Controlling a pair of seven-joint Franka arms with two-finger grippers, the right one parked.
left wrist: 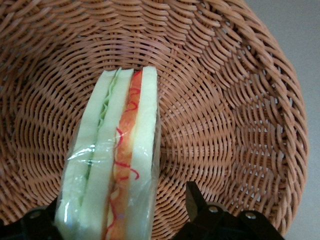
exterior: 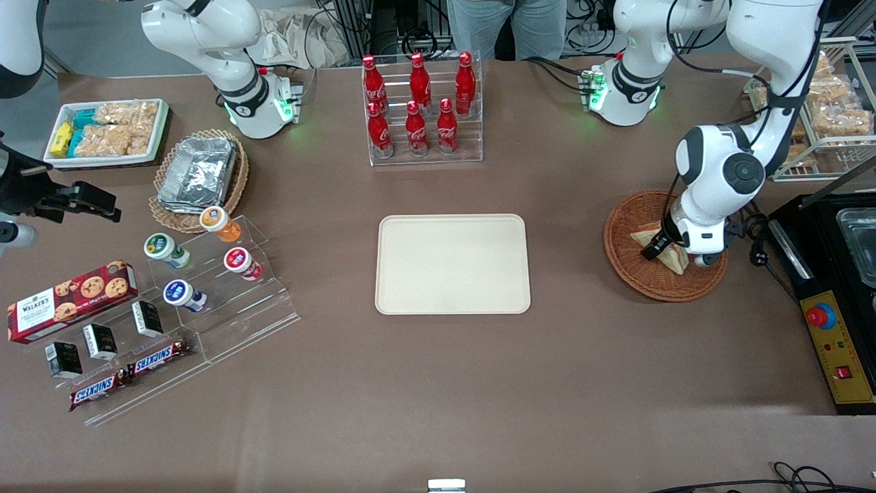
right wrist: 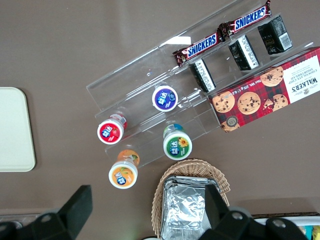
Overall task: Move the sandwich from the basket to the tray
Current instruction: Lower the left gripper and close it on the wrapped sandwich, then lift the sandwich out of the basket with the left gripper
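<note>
Down in the round reddish-brown woven wicker basket point(exterior: 633, 270) lay the small triangular white-bread sandwich wedge point(left wrist: 112, 165), wrapped in clear film, showing green and red-orange filling layers along its cut edge. Straddled by the left arm's black two-finger gripper point(exterior: 658, 248), lowered into the basket directly over the wedge. Spread apart, with one finger point(left wrist: 196, 201) standing clear beside the wrapped bread and the other just beside its opposite face; not seen pressing on the bread in the wrist view. Seated toward the working arm's end of the brown table point(exterior: 438, 383), that basket. Near the table's middle, well apart from the basket, sat the flat rectangular cream-beige plastic tray point(exterior: 453, 264) with rounded corners, bare of any food. Farther from the front camera than the tray stood a clear acrylic rack of red cola bottles point(exterior: 419, 103). Toward the parked arm's end lay a lighter tan wicker basket holding a foil container point(exterior: 198, 171), a stepped clear display of small yoghurt cups point(exterior: 205, 260), and a red box of chocolate-chip cookies point(exterior: 72, 300).
</note>
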